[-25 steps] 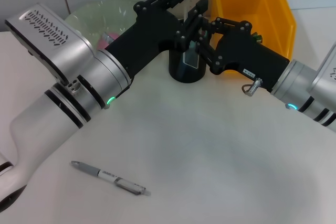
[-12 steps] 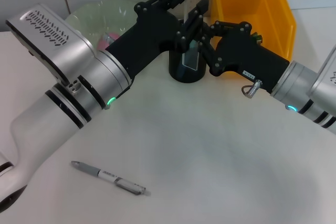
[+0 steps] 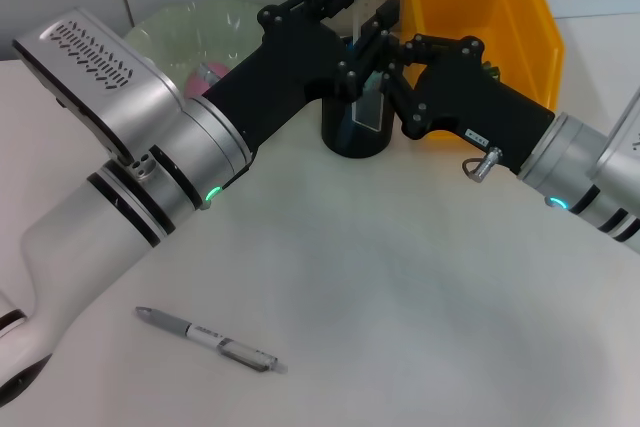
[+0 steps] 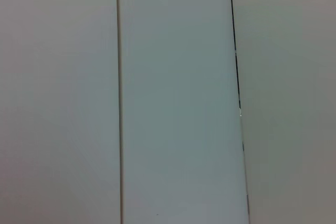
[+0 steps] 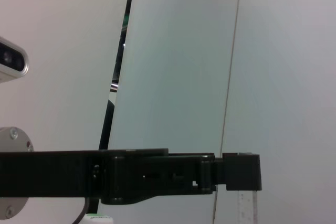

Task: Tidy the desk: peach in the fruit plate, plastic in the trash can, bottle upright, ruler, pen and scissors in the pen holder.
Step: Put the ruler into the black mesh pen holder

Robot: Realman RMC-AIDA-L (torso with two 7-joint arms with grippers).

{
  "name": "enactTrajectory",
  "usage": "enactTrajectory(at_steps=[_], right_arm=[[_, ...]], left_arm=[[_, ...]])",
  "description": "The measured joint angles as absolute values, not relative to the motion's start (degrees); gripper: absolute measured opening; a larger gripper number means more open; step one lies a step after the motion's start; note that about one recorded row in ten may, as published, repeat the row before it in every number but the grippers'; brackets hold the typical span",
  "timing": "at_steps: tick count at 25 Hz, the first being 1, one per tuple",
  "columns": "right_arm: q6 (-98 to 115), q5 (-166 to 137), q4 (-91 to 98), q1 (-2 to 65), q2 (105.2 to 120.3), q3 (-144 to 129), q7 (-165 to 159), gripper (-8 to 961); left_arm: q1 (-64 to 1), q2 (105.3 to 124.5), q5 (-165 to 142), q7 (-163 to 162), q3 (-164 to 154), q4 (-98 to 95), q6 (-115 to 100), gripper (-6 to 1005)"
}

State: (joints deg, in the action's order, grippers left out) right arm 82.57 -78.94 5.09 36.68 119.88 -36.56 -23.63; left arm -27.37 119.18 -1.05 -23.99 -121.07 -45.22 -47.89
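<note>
Clear plastic ruler [image 3: 364,57], stiff, light, slick; stands upright over holder [image 3: 355,129] at far edge. Left gripper [image 3: 360,17] jaws pinch its top; right gripper [image 3: 385,72] alongside, jaws' state unclear.

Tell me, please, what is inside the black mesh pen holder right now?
The clear ruler is held upright above the pen holder, with the left claw and right claw around it. Anything inside is hidden.

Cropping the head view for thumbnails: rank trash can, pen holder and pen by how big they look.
1. Trash can, largest though partly hidden by the right arm.
2. Pen holder, mostly hidden by both claws.
3. Pen, thinnest, though much longer than the holder is wide.
</note>
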Motion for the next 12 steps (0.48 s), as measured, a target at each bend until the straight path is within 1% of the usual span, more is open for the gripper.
enactTrajectory(at_steps=[2, 12], right_arm=[[83.07, -78.92, 5.09, 36.50, 119.88, -36.56, -23.63, 110], [83.90, -77.90, 5.00, 36.38, 119.73, -36.78, -24.65, 6]], left_arm=[[-27.36, 119.18, -1.05, -23.99, -121.10, -45.24, -47.96, 391], [-27.33, 119.18, -1.27, -23.99, -121.19, -45.39, -48.55, 412]])
